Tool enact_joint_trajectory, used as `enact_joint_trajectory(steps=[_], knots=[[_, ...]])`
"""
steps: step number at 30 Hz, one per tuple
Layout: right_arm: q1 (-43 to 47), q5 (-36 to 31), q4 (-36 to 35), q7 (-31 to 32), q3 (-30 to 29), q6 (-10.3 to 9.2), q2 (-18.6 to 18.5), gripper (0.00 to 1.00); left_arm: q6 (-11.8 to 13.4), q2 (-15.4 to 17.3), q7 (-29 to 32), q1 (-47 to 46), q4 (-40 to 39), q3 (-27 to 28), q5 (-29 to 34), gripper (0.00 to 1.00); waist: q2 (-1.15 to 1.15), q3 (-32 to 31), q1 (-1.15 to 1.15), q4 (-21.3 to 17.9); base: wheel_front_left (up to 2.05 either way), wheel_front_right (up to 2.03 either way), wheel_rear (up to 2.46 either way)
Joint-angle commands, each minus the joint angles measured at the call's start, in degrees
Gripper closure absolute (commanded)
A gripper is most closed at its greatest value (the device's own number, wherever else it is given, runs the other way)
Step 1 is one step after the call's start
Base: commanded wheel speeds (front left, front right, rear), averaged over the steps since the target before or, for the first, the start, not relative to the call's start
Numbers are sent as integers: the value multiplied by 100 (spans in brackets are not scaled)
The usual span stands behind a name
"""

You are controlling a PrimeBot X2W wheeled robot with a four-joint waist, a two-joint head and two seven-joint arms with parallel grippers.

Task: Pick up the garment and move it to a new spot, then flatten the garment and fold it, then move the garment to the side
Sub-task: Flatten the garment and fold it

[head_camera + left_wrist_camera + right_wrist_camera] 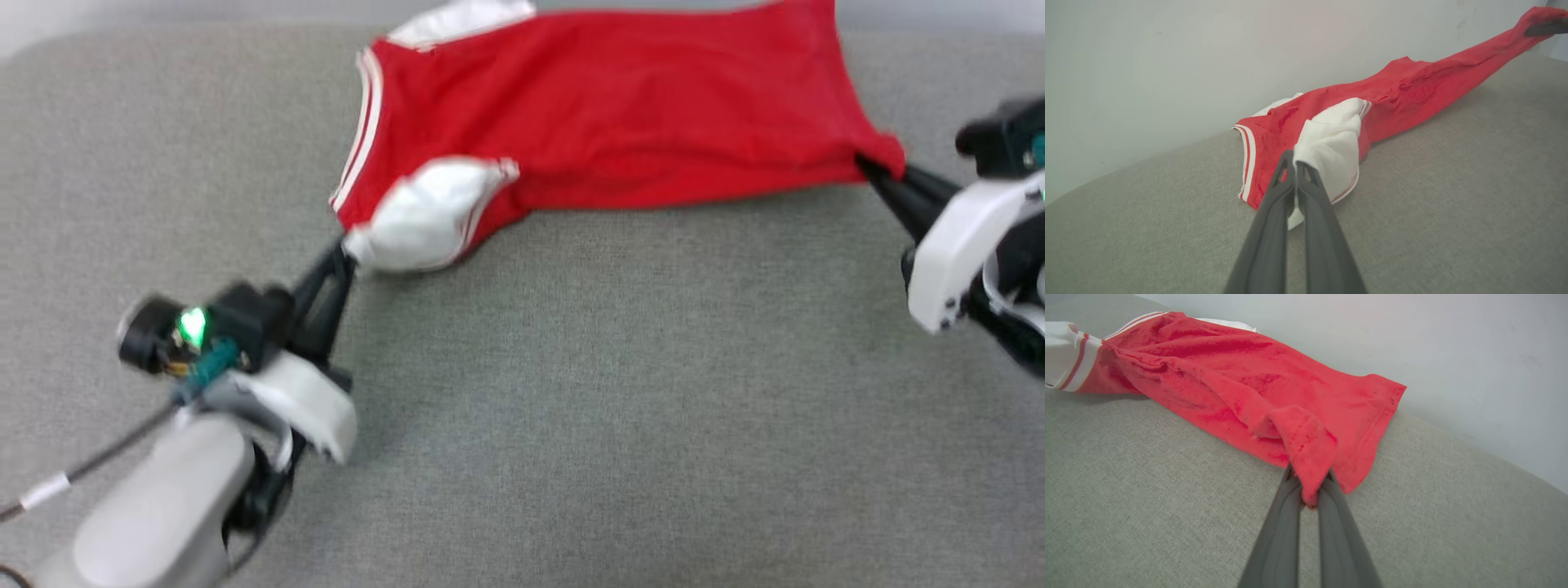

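Red garment (620, 106) stretched between 2 hands on the grey bench (571, 408)

The left hand (347, 249) is clamped on the bunched white sleeve (424, 212) at the garment's near-left corner. The right hand (867, 167) is pinched tight on a red hem corner at the far right, which is lifted off the bench. The cloth lies plain red face up at the bench's back edge, by the pale wall (1167, 61).

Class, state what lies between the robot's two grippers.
The garment stretches between them in the head view: the left gripper pinches its white sleeve, the right gripper its red hem corner.
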Motion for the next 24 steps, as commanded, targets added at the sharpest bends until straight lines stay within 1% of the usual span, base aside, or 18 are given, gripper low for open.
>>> enact_joint_trajectory(steps=[1, 7, 10, 11, 12, 20, 24], knots=[[347, 115, -93, -56, -15, -8, -98, 100, 73, 58, 62, 323, -149, -79, -58, 100, 0, -314, 1, -11, 0, 0, 0], [1350, 270, -550, -54, 112, -9, -452, 100, 360, 343, 235, 1493, -609, -302, -279, 100, 0, -725, 1, -95, 0, 0, 0], [1853, 345, -739, -85, 33, -9, -576, 100, 510, 446, 231, 2030, -771, -314, -485, 100, 0, -924, 1, -114, 0, 0, 0], [1853, 345, -739, -85, 33, -9, -576, 100, 510, 446, 231, 2030, -771, -314, -485, 100, 0, -924, 1, -114, 0, 0, 0], [2043, 384, -798, -100, 1, -9, -613, 100, 561, 502, 227, 2194, -796, -326, -521, 100, 0, -983, 1, -114, 0, 0, 0], [3693, 504, -1350, -130, -398, -9, -959, 100, 868, 672, 252, 3401, -1101, -477, -935, 100, 0, -1440, 1, -87, 0, 0, 0], [4371, 486, -1629, -55, -749, -9, -1077, 100, 1019, 664, 218, 3887, -1230, -505, -1152, 100, 0, -1538, 1, -100, 0, 0, 0]])
